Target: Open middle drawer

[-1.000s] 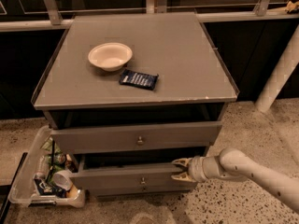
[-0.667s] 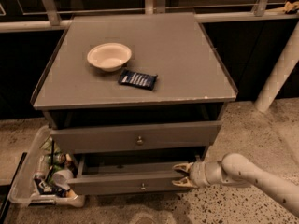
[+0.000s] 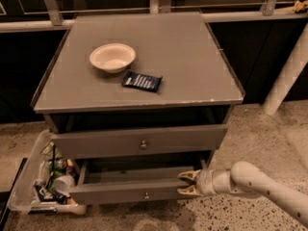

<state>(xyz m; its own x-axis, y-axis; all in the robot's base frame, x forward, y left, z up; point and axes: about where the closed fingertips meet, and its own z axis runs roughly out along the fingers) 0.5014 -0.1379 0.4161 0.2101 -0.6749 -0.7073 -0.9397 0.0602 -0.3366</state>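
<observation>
Camera view: my gripper (image 3: 188,184) at right end of middle drawer (image 3: 115,193), fingers pinching front panel. Risk: off-centre pull skews drawer, jams it; grip slips.

end effector (image 3: 181,184) at middle drawer (image 3: 120,192), right end
</observation>
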